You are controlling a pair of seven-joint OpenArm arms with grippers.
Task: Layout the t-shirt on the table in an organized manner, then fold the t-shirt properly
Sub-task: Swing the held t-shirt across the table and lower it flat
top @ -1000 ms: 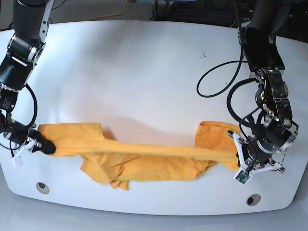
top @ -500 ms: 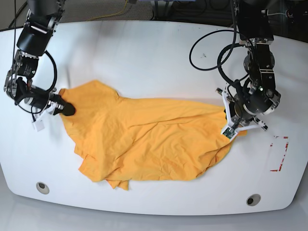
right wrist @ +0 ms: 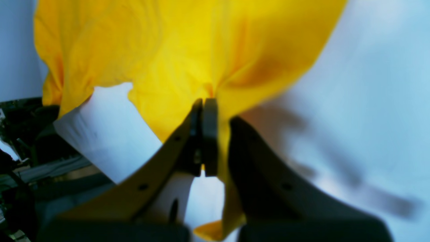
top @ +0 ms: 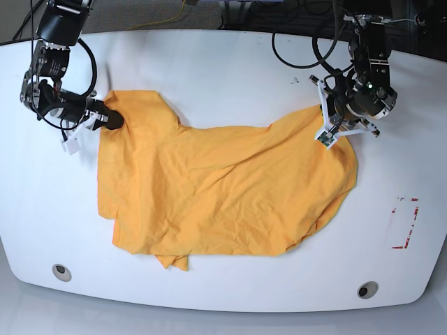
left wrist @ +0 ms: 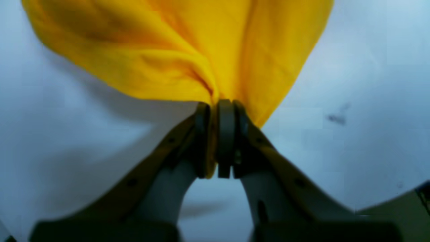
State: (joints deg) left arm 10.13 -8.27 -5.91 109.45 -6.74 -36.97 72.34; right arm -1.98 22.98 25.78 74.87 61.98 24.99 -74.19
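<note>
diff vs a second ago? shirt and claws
Both claws, left claw and right claw, carried their pinched edges of the t-shirt from the near edge toward the far side of the table, spreading the bunched band into a wide, wrinkled sheet. Unchanged: both stay shut on the fabric; nothing released.

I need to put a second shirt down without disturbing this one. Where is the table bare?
Bare: the far strip of the table between both arms, and the right end around the red tape outline. Crowded: the t-shirt fills the middle, nearly reaching the near edge.
</note>
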